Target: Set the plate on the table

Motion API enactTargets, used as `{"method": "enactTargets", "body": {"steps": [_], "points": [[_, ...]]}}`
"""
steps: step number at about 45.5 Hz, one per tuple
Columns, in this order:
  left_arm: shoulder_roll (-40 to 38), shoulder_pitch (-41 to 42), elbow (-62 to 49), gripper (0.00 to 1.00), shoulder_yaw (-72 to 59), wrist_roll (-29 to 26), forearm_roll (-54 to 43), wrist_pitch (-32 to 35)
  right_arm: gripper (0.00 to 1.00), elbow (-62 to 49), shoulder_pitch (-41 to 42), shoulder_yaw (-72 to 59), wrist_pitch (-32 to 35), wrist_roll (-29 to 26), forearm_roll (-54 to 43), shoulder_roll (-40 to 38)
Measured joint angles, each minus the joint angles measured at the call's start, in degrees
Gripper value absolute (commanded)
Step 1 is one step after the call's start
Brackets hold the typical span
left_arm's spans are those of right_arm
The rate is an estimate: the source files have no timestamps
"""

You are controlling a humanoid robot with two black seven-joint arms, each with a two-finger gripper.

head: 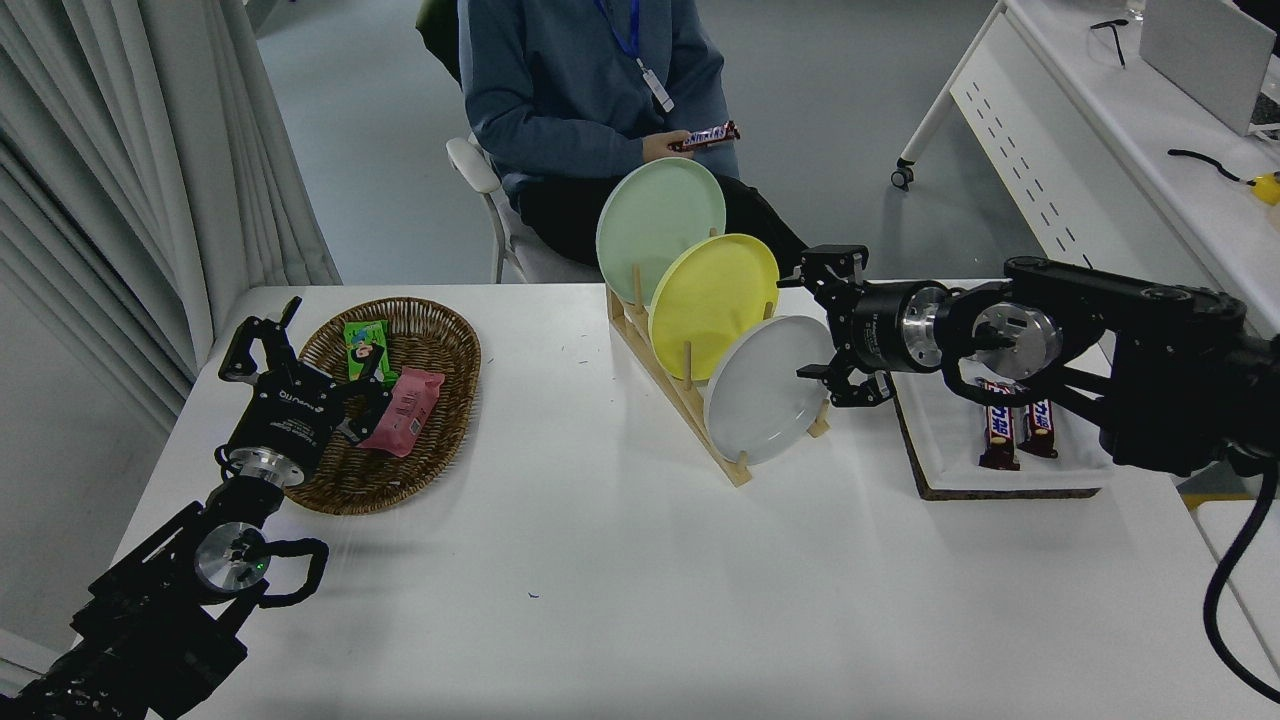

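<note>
While nothing is gripped yet, here's how it looks:

Plate: the pale grey plate (768, 392) stands on edge in the front slot of the wooden rack (680, 385), roughly mid-tabletop and leaning back toward the yellow plate (712, 292); the light green plate (660, 217) sits behind that, nearest the far edge.

Handling guess: looks glossy and stiff, probably light but slick, and likely to chip or clatter if dropped. I'd pinch the raised rim on its upper right side, which is the exposed bit, and lift up and out so it clears the pegs.

Right gripper: the right gripper (825, 328) comes in sideways from the right edge, jaws spread wide, one finger above and one below, right at the plate's right rim. Can't tell if it's touching; it holds nothing.

Left gripper: the left gripper (268, 345) is parked near the left edge beside the wicker basket (440, 425), fingers apart, empty.

Table: the table (620, 590) has plenty of bare surface along the near edge for setting it down.

Other stuff: white tray (940, 455) with candy bars (1018, 425) near the right edge; a person (590, 90) sits beyond the far edge.
</note>
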Motion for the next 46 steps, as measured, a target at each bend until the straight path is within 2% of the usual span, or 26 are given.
{"method": "enactTargets", "body": {"steps": [35,41,46], "points": [[0.0,0.02,-0.04,1.0,0.0,0.0,0.0,-0.04,0.98,-12.98,-0.08,-0.36,3.73,0.02,-2.0,10.11],[0.0,0.02,-0.04,1.0,0.0,0.0,0.0,-0.04,0.84,-15.09,-0.2,-0.24,3.74,-0.01,-1.76,11.4],[0.0,0.01,-0.04,1.0,0.0,0.0,0.0,-0.04,0.82,-16.2,-0.33,-0.15,3.68,-0.05,-1.64,12.07]]}}
